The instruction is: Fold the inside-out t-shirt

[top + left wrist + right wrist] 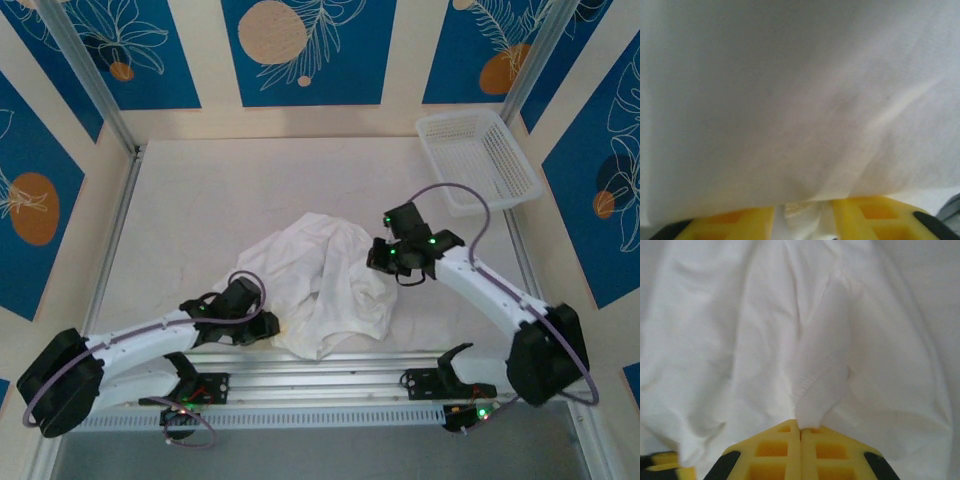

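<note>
The inside-out t-shirt (pixel 318 282) lies crumpled in a white heap at the middle of the table, near the front. My left gripper (pixel 268 325) is at the heap's lower left edge. In the left wrist view its yellow fingers (pixel 740 222) stand a little apart with bunched cloth (pixel 800 100) packed between them, and a sheet of the shirt hangs over the camera. My right gripper (pixel 375 262) is at the heap's right side. In the right wrist view the right gripper (pixel 800 429) is shut on a stitched hem fold of the shirt (pixel 822 370), which rises from its tips.
A white plastic mesh basket (pixel 480 160) stands at the back right corner. The bare white tabletop (pixel 220 190) stretches behind and to the left of the shirt. A metal rail (pixel 330 365) runs along the front edge between the arm bases.
</note>
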You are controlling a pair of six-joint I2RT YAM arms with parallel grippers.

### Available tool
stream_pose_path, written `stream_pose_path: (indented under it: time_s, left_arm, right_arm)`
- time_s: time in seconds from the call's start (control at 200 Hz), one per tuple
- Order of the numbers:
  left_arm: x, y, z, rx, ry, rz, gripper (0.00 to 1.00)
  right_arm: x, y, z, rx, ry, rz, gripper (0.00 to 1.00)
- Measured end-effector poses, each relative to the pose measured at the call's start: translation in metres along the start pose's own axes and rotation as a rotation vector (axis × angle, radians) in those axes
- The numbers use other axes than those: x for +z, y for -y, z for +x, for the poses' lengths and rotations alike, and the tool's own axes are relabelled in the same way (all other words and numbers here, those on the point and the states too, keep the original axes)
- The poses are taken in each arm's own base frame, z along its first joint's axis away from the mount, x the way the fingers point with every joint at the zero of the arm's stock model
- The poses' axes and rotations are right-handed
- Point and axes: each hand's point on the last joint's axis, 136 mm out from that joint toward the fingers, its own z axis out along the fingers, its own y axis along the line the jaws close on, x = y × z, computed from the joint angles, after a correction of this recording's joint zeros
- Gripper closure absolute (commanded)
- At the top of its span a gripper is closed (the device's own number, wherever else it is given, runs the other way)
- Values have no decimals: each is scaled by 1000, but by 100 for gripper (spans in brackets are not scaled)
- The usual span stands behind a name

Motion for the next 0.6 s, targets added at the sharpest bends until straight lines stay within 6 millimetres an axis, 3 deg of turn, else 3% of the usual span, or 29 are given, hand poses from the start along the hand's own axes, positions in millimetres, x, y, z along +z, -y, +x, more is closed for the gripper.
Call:
stream_pose_path:
  time_s: [0.065,0.105,0.23,0.33,0.405,0.46,0.6]
  left_arm:
    - [5,9,2,7,-28,38,85]
    - [9,13,3,7,-49,51,100]
    - [15,23,6,35,-102,70,100]
    - [2,40,-3,74,-82,100,100]
    - [-27,65,-21,110,-5,156,100]
    - [-61,91,-43,135,82,214,100]
    - [-181,159,-107,218,363,325,100]
  right_arm:
    - [-14,-5,-11,20,54,-46,100]
    - [-21,-6,-16,36,80,-67,100]
    - [-32,-6,-21,79,110,-96,100]
    - [-46,-4,-23,107,131,-102,100]
    - [-72,-10,-35,121,186,-125,100]
    - [-101,-20,-52,122,256,-158,100]
    - [-205,-62,-104,71,510,-278,100]
